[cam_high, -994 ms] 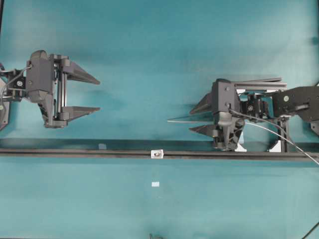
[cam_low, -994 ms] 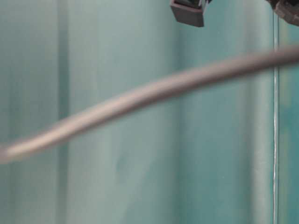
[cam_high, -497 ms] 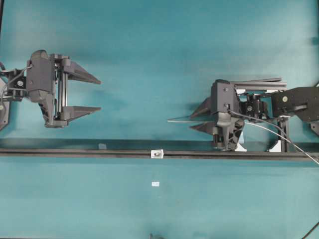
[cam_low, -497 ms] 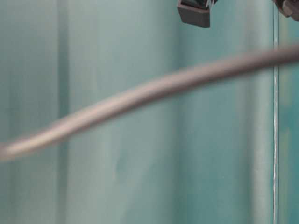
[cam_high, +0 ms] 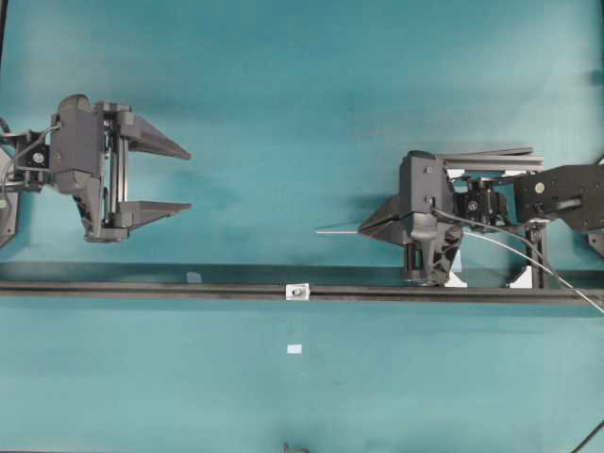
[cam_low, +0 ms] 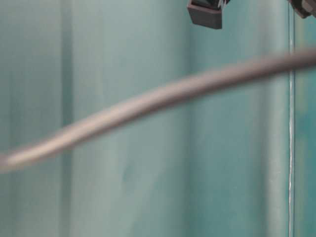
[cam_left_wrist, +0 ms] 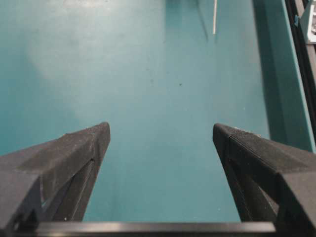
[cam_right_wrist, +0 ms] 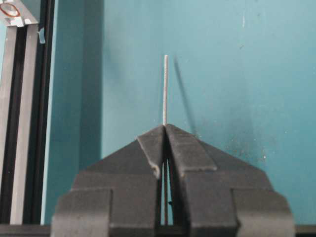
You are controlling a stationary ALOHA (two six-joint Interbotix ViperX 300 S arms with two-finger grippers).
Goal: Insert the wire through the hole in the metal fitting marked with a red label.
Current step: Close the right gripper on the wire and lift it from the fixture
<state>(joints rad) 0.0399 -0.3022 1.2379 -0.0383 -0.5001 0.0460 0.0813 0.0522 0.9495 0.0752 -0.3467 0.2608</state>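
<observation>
My right gripper is shut on the wire, whose thin silvery tip sticks straight out past the fingertips, pointing left in the overhead view. The rest of the wire trails back to the right past the arm. The metal fitting, a small silver square with a dark hole, sits on the black rail, below and left of the wire tip. A corner of the fitting shows a red ring in the right wrist view. My left gripper stands open and empty at far left.
A small white patch lies on the teal mat below the rail. A pale blue tape patch sits on the rail's upper edge. The table-level view is filled by a blurred grey cable crossing close to the lens.
My right gripper's fingers have come together from open onto the wire. The left gripper and the fitting have not moved.
</observation>
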